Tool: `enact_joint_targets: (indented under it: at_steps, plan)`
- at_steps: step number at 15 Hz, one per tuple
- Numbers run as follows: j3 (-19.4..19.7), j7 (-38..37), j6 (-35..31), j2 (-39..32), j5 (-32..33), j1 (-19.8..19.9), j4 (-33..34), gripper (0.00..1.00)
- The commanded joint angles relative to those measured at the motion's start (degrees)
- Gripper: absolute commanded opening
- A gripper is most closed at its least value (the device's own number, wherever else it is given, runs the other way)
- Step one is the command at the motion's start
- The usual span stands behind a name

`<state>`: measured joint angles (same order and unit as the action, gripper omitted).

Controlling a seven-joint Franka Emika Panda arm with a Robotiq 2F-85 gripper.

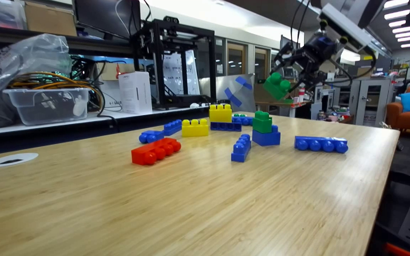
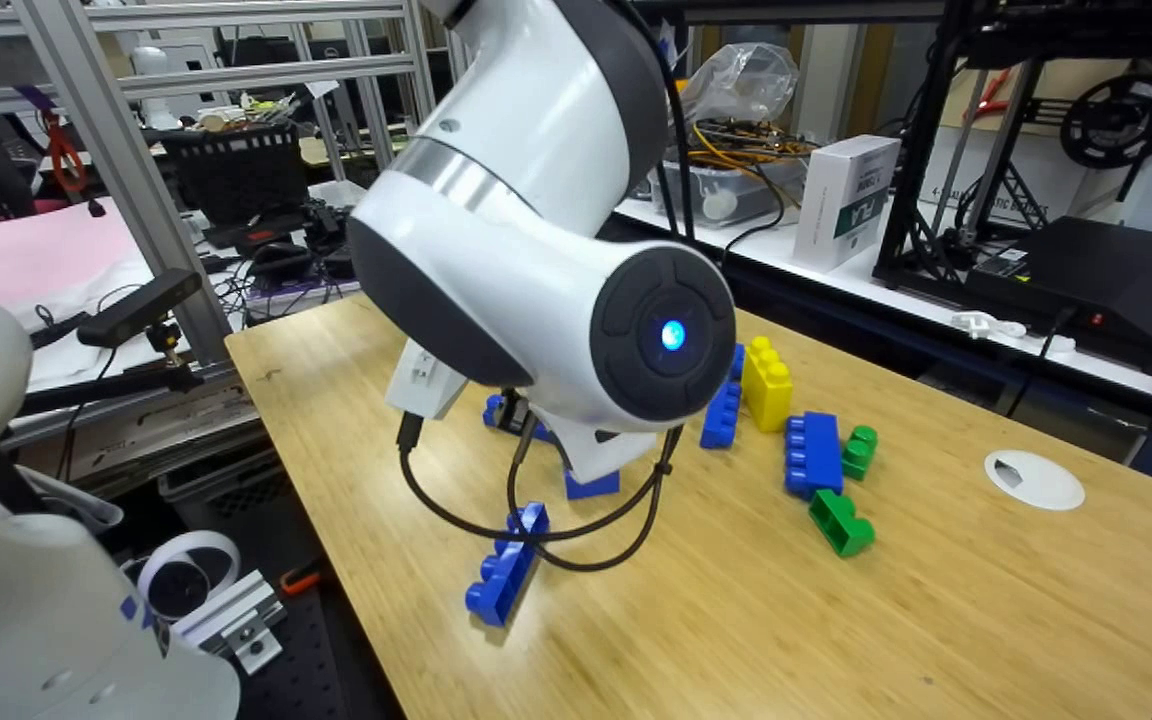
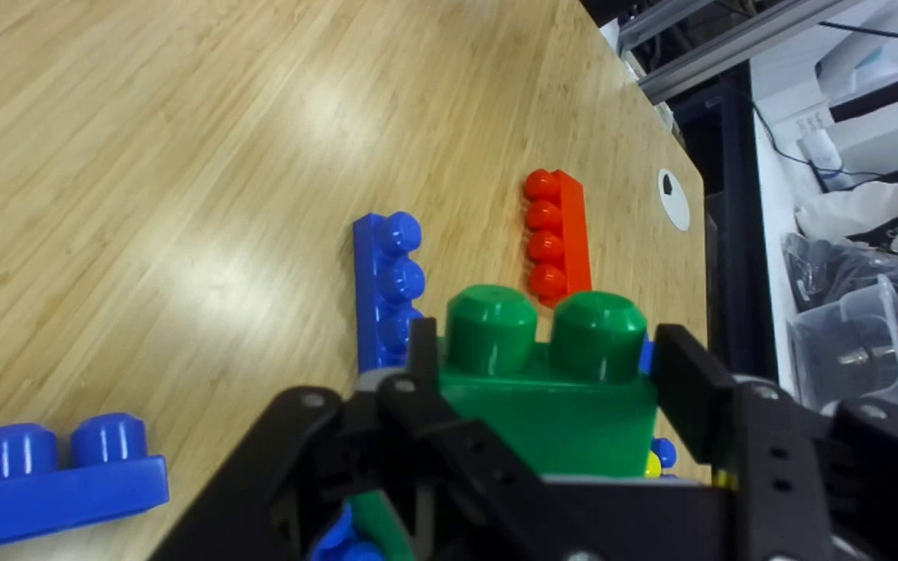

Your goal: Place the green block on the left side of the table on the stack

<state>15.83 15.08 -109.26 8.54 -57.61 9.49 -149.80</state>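
The green block point(image 1: 277, 86), a bright-green brick with two studs showing, is held tilted in the air in my gripper point(image 1: 286, 79). In the wrist view the green block point(image 3: 549, 421) sits between the two black fingers of the gripper point(image 3: 546, 339), studs pointing away. The stack is a small green brick point(image 1: 262, 122) on a blue brick point(image 1: 266, 138), standing on the table point(image 1: 190, 199). The held block is above the stack, apart from it. In the wrist view part of the stack point(image 3: 380, 520) shows behind the left finger. In an exterior view the arm hides the gripper and held block.
A red brick point(image 1: 156, 151), a blue brick point(image 1: 241, 147) and a flat blue row point(image 1: 320, 145) lie around the stack. Yellow bricks point(image 1: 195, 128) and more blue bricks stand behind. Two loose green bricks point(image 2: 858, 452) lie beside a blue brick point(image 2: 814, 455).
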Motion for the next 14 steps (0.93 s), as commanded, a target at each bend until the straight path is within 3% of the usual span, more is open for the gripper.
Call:
enact_joint_targets:
  at_steps: [1,14]
  plan:
    - [0.6,3.0,3.0,-2.0,-3.6,2.5,-0.4,0.44]
    - [3.4,10.6,13.2,-15.7,-13.5,7.8,1.6,0.44]
